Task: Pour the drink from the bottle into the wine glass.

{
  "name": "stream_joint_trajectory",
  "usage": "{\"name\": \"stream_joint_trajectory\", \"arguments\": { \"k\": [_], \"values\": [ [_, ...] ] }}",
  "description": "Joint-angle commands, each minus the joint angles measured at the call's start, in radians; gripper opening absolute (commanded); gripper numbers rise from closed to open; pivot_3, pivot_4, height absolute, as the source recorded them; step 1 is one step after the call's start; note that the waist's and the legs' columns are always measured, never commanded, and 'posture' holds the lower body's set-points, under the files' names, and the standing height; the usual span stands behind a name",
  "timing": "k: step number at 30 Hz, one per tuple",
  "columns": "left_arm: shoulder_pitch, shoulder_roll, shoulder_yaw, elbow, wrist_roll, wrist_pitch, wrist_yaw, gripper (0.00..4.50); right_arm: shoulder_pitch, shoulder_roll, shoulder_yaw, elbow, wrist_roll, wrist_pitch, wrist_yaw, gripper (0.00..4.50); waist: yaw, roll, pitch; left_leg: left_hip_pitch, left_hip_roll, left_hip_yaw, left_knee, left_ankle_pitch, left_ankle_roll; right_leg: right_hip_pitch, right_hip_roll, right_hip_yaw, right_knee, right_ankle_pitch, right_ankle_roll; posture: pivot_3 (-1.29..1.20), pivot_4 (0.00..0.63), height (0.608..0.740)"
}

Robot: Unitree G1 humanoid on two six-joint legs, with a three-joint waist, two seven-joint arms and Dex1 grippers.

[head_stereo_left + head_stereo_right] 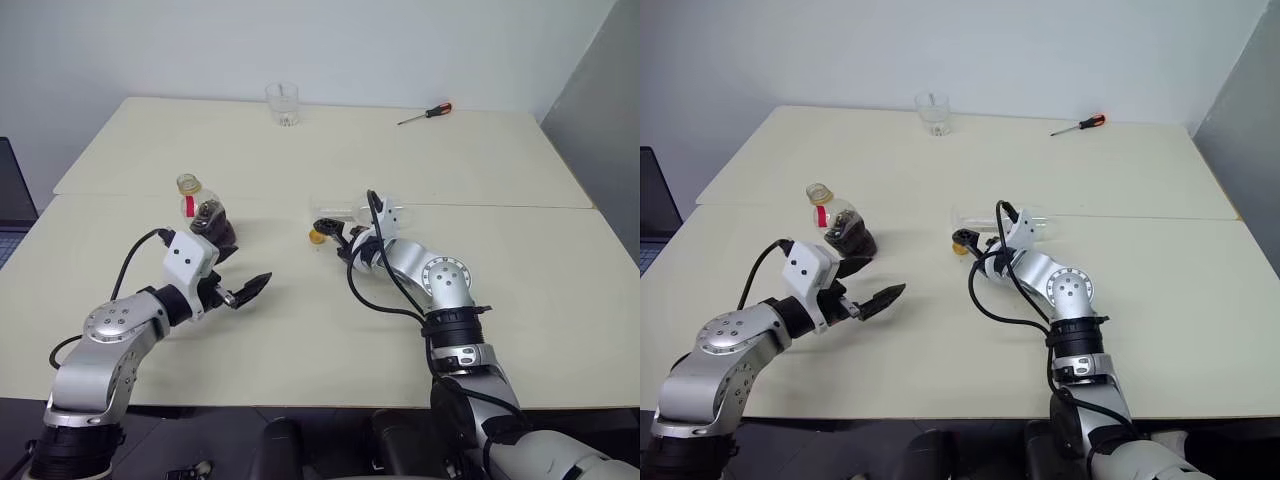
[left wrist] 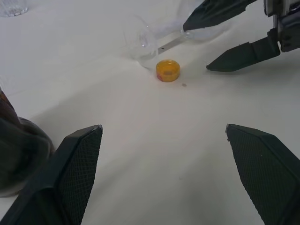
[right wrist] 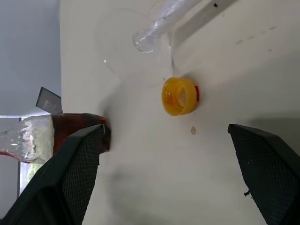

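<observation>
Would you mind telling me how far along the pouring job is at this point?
Done: the yellow cap is off and lies on the table. In hand: nothing; the left end effector and right end effector are both open. Left: the wine glass lies on its side, and the drink remains in the bottle.

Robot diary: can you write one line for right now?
bottle: upright, uncapped | yellow cap: on table | wine glass: lying down | left hand: open | right hand: open

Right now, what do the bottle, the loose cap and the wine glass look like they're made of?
Bottle: clear, glossy, probably thin plastic; the dark drink shows through it.
Yellow cap: opaque moulded plastic, hollow, lying loose on the table.
Wine glass: colourless, see-through, with bright highlights, lying on its side; glass or hard clear plastic, I can't tell which.
</observation>
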Motion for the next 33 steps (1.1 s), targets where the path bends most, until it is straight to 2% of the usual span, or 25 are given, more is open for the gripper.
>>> {"name": "stream_joint_trajectory", "arguments": {
  "k": [1, 6, 18, 33],
  "values": [
    [-0.003, 0.0, 0.009, -0.022, 0.006, -0.011, 0.0, 4.48, -0.11, 0.154, 0.003, 0.019, -0.037, -0.073, 0.035, 4.5, 0.0, 0.0, 0.0, 0.0, 0.0, 0.0, 0.0, 0.0, 0.0, 0.0, 0.0, 0.0, 0.0, 0.0, 0.0, 0.0, 0.15, 0.74],
    [-0.004, -0.006, 0.001, -0.024, 0.008, -0.013, 0.005, 4.48, -0.132, 0.164, -0.013, 0.076, -0.087, -0.178, 0.025, 4.5, 0.0, 0.0, 0.0, 0.0, 0.0, 0.0, 0.0, 0.0, 0.0, 0.0, 0.0, 0.0, 0.0, 0.0, 0.0, 0.0, 0.15, 0.74],
    [-0.012, -0.018, -0.011, -0.018, 0.018, -0.014, 0.001, 4.48, -0.223, 0.214, -0.039, 0.186, -0.086, -0.296, 0.037, 4.5, 0.001, 0.0, 0.0, 0.0, 0.0, 0.0, 0.0, 0.0, 0.0, 0.0, 0.0, 0.0, 0.0, 0.001, -0.001, 0.0, 0.15, 0.74],
    [-0.028, -0.016, -0.017, -0.028, 0.021, -0.001, 0.008, 4.48, -0.383, 0.231, -0.142, 0.455, -0.108, -0.456, 0.114, 4.5, 0.003, 0.001, 0.0, 0.0, 0.0, 0.0, -0.002, 0.0, 0.0, 0.0, 0.001, 0.0, 0.0, 0.0, -0.001, 0.0, 0.15, 0.74]
  ]
}}
